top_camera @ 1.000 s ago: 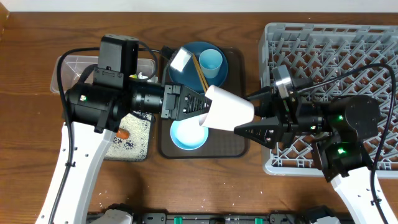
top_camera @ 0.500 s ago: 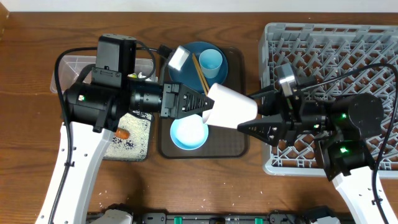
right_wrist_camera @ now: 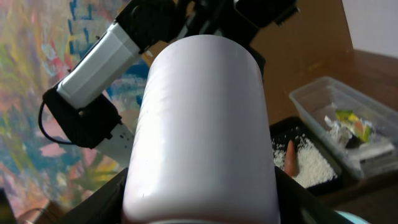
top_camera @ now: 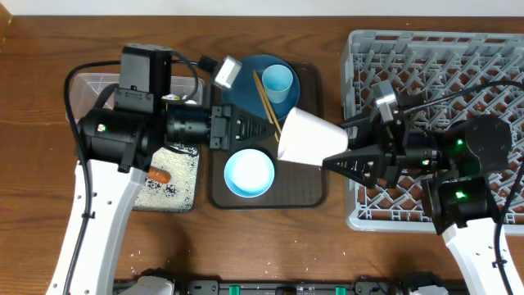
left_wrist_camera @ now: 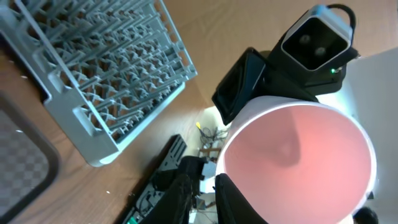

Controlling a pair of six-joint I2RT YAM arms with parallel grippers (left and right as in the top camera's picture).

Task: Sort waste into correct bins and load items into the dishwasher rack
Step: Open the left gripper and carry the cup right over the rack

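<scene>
**Overhead.** I find the pinkish-white cup point(top_camera: 307, 138) held on its side in the air above the brown serving tray point(top_camera: 307, 195), between the two arms. The right gripper point(top_camera: 334, 147) has its jaws set wide around the cup's base end and is gripping it. The left gripper point(top_camera: 274, 135) has its narrow jaws just clear of the cup's rim.

On the serving tray sits a large blue plate point(top_camera: 241, 102). It carries the light blue cup point(top_camera: 277, 82), upright, with the wooden chopsticks point(top_camera: 266, 97) laid beside it. The bowl point(top_camera: 250, 174) stands upright toward the tray's front edge.

Left of the serving tray, the black tray point(top_camera: 170, 208) holds white rice point(top_camera: 176, 176) and the small carrot point(top_camera: 160, 175). The clear tub point(top_camera: 90, 82) lies behind it, largely hidden by the left arm. The grey dishwasher rack point(top_camera: 434, 57) stands at the right of the brown wooden bench point(top_camera: 33, 205).

**Left wrist.** The cup's mouth faces this camera and is pink inside. The narrow jaws sit just clear of its lower rim. The rack lies beyond on the bench.

**Right wrist.** The cup's outer wall fills the space between the jaws. Beyond it, the clear tub holds the yellow-green wrapper point(right_wrist_camera: 351, 118), crumpled foil point(right_wrist_camera: 333, 129) and white paper point(right_wrist_camera: 373, 148). The black tray lies just beside the tub, with the rice and carrot in it. A brightly painted backdrop point(right_wrist_camera: 31, 81) stands behind.
</scene>
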